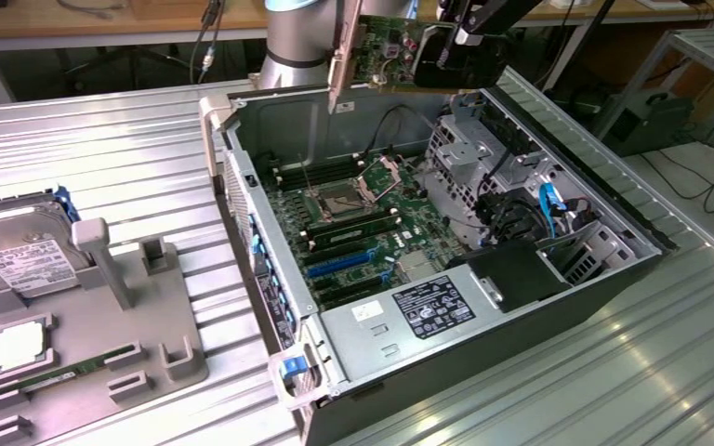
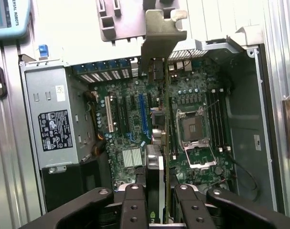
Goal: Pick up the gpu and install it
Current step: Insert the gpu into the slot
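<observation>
My gripper (image 1: 456, 48) is shut on the gpu (image 1: 382, 51) and holds it in the air above the far end of the open computer case (image 1: 580, 158). The card hangs upright, its green board facing the exterior camera and its silver end bracket (image 1: 339, 56) pointing down. In the wrist view the gpu (image 2: 164, 143) runs edge-on between my fingers (image 2: 134, 205), with the bracket (image 2: 160, 38) at its far end. Below it lies the motherboard (image 2: 192, 95) with a blue slot (image 2: 143, 114) and a white slot (image 2: 108, 114). The blue slots (image 1: 338, 265) sit toward the case's near end.
Inside the case are a power supply (image 1: 426, 311), a drive cage (image 1: 475, 153), cables (image 1: 543, 209) and an open CPU socket (image 1: 338, 197). A grey holder (image 1: 109, 325) on the exterior view's left carries a hard drive (image 1: 22, 260), a memory stick (image 1: 66, 374) and a chip (image 1: 19, 346).
</observation>
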Available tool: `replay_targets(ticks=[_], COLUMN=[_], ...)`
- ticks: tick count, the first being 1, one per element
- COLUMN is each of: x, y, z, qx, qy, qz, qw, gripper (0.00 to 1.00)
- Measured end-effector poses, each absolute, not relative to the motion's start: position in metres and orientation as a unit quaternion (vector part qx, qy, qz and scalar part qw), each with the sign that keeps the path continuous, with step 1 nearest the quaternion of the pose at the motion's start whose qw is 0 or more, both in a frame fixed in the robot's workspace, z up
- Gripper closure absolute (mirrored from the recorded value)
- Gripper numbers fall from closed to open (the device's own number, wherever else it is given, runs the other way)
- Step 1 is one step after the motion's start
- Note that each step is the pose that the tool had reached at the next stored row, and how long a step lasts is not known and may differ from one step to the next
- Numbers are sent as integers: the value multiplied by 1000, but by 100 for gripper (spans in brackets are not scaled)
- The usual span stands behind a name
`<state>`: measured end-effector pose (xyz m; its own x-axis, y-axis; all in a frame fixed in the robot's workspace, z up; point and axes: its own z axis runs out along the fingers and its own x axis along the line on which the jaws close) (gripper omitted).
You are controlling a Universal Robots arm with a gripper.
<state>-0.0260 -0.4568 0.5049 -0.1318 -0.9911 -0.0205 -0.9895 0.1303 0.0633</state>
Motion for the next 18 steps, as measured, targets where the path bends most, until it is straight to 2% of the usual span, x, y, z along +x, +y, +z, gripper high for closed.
replay_targets(ticks=[18], x=[-26], y=[-457], z=[491], qx=[697], qy=[-717], qz=[-21], qw=[7], gripper=[73])
